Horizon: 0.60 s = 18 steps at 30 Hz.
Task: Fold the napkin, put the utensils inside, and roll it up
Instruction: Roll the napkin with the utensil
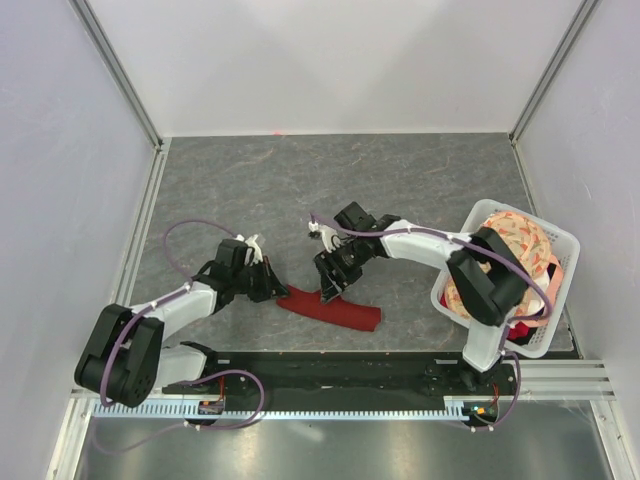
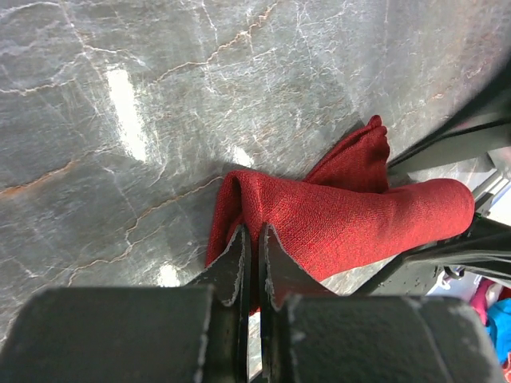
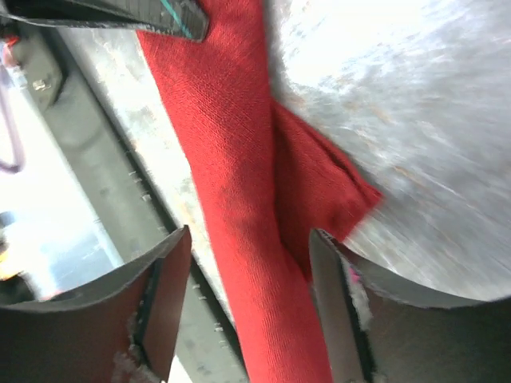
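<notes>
- Burgundy napkin (image 1: 335, 310) lies rolled on the grey desk (image 1: 250, 180), near its front edge.
- Left jaws are pressed together at its left end; right jaws stand wide, straddling it.
- Risk: its loose corner sticks out, so the roll may unwind.

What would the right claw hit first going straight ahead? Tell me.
The rolled burgundy napkin: the open right claw straddles it, so it probably meets cloth before the table; depth is unclear.
</notes>
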Motion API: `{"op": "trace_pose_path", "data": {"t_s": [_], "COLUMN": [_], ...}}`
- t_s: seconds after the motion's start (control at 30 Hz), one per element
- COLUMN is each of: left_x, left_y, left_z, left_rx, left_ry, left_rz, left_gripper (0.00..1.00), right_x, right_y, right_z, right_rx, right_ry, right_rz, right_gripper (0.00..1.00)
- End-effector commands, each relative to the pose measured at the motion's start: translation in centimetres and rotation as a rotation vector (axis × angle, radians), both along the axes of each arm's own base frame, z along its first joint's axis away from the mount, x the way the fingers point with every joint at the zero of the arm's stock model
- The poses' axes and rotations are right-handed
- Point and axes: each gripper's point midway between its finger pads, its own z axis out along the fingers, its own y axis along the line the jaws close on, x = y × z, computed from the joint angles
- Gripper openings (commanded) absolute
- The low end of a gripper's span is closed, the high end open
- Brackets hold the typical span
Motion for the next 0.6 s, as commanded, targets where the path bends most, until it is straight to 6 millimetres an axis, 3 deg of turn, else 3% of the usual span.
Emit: {"op": "trace_pose_path", "data": {"t_s": [0.0, 0.03, 0.07, 0.13, 0.17, 0.27, 0.57], "left_x": [0.5, 0.6, 0.5, 0.3, 0.3, 0.2, 0.4], "left_y": [0.5, 0.5, 0.5, 0.5, 0.5, 0.4, 0.2], "left_z": [-0.1, 0.0, -0.2, -0.4, -0.4, -0.6, -0.4], "left_rx": [0.054, 0.056, 0.06, 0.066, 0.066, 0.068, 0.066], "left_ry": [0.038, 0.042, 0.059, 0.079, 0.087, 0.108, 0.115], "left_rz": [0.018, 0.013, 0.013, 0.012, 0.012, 0.009, -0.005], "left_gripper": [0.02, 0.02, 0.02, 0.02, 0.02, 0.02, 0.02], "right_x": [1.3, 2.1, 0.9, 1.5, 0.5, 0.5, -0.7], "right_y": [-0.6, -0.5, 0.2, 0.1, 0.8, 1.3, 1.6], "right_z": [1.2, 1.7, 1.9, 2.1, 2.3, 2.4, -0.5], "right_rx": [-0.038, -0.052, -0.059, -0.113, -0.122, -0.154, -0.186], "right_ry": [-0.275, -0.367, -0.407, -0.563, -0.622, -0.731, -0.733], "right_rz": [-0.003, -0.014, 0.018, 0.019, 0.058, 0.045, 0.108], "right_gripper": [0.71, 0.72, 0.73, 0.74, 0.75, 0.75, 0.72]}}
